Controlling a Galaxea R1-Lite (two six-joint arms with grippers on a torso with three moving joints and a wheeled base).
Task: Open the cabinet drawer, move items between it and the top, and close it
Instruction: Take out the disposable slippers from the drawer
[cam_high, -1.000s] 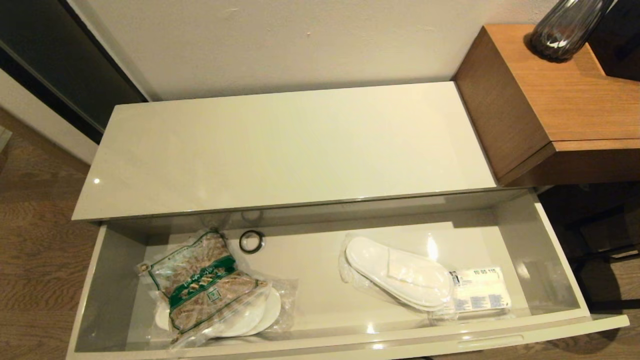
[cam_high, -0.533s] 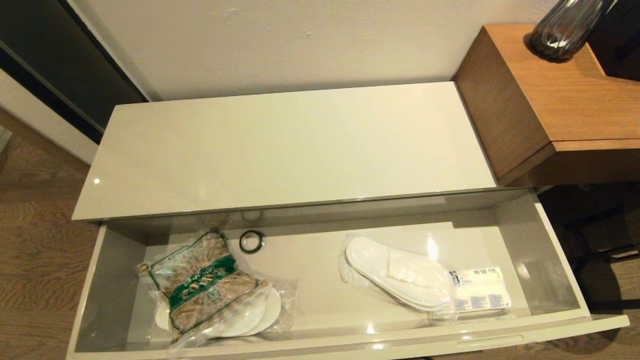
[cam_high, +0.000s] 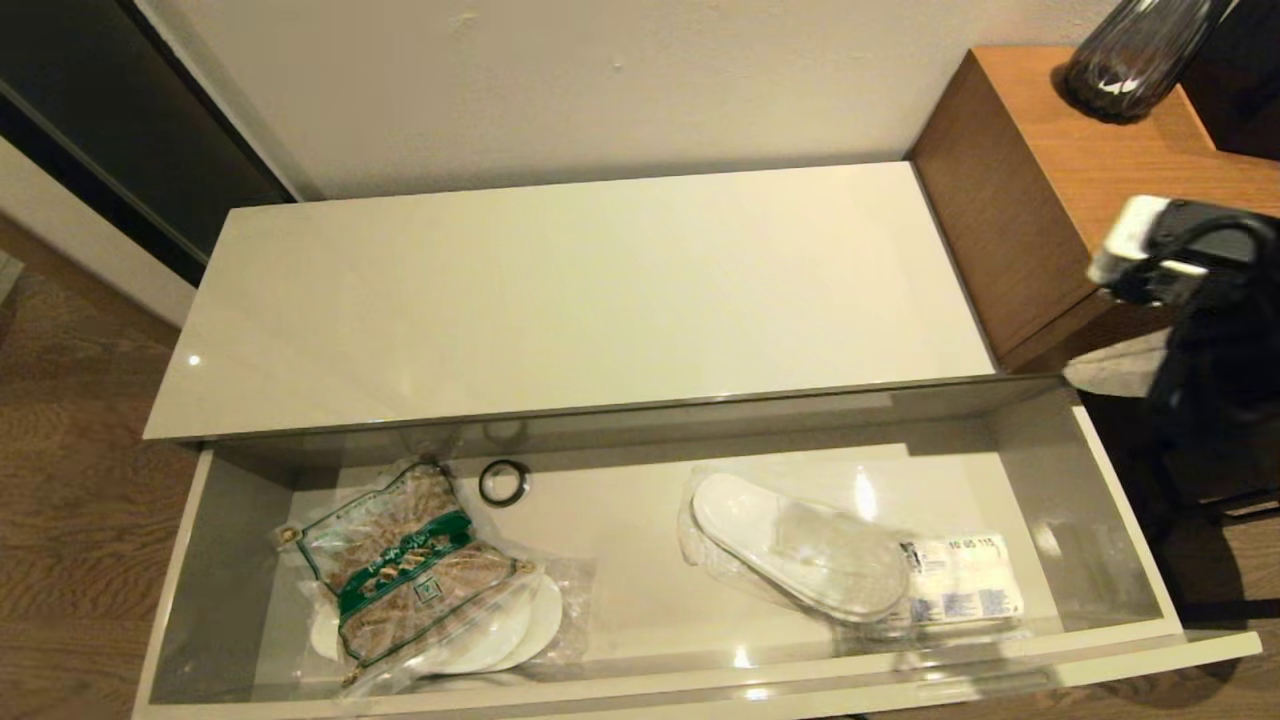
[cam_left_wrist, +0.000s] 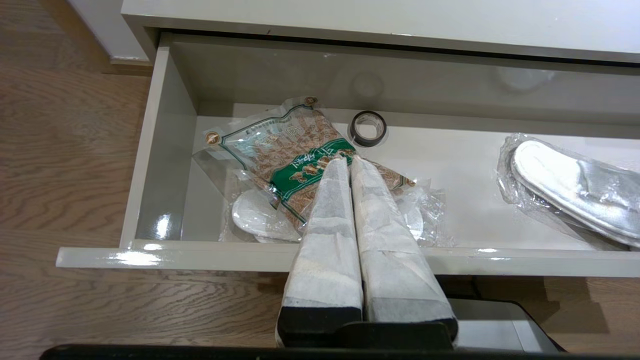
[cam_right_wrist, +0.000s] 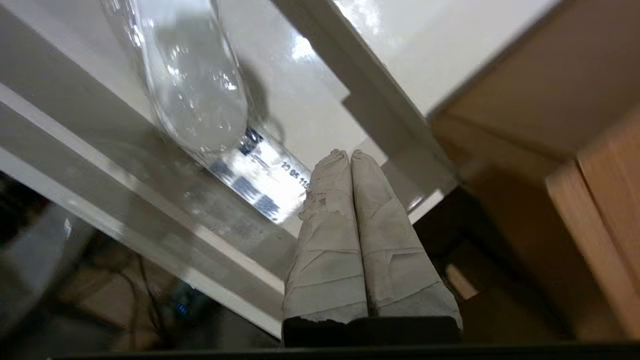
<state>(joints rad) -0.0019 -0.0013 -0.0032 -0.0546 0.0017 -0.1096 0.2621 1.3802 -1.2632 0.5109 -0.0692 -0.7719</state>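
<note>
Standing pulled fully out, the cabinet drawer (cam_high: 1130, 520) is holding the wrapped slippers (cam_high: 800, 545) and the blue-labelled packet (cam_high: 960, 590) near its right front corner; the top (cam_high: 580, 300) is carrying nothing, so moving and closing are remaining. The right gripper (cam_right_wrist: 345, 155), jaws pressed together and empty, is hovering beside the drawer's right end. Only the left wrist view is showing the left gripper (cam_left_wrist: 348, 161), likewise closed on nothing, before the drawer's front edge.

Cream wall (cam_high: 600, 90), wood-plank floor (cam_high: 70, 480), brown wood-grain block (cam_high: 1060, 190) on the right.

Hotel room: wrapped slippers (cam_high: 800, 545), cabinet drawer (cam_high: 1120, 500).
</note>
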